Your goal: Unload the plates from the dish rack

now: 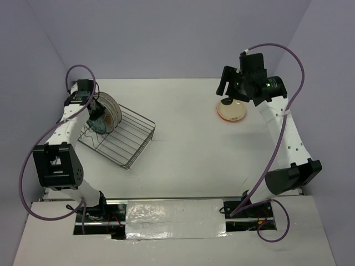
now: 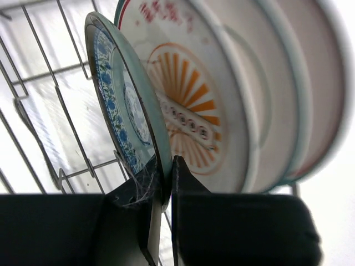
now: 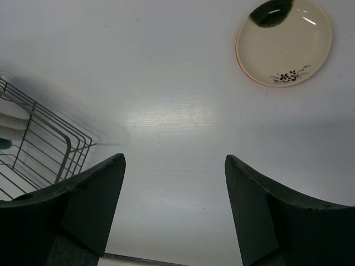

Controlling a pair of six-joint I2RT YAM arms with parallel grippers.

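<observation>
The dish rack point(image 1: 126, 139) lies at the table's left with several plates point(image 1: 110, 110) standing on edge in it. In the left wrist view the nearest plate point(image 2: 123, 105) has a blue floral pattern and a teal rim. Behind it stands a white plate point(image 2: 191, 102) with an orange sunburst and red marks, and behind that are more pale plates. My left gripper point(image 2: 166, 166) is shut on the blue-patterned plate's upper rim, one finger on each face. A cream plate point(image 3: 284, 41) with a dark patch lies flat on the table at the far right. My right gripper point(image 3: 175, 160) hangs open above the table near it, holding nothing.
The rack's wire corner point(image 3: 39, 144) shows at the left edge of the right wrist view. The cream plate point(image 1: 232, 111) sits just under the right arm's wrist point(image 1: 249, 83). Purple cables loop beside both arms. Pale lavender walls close the table at the back and sides.
</observation>
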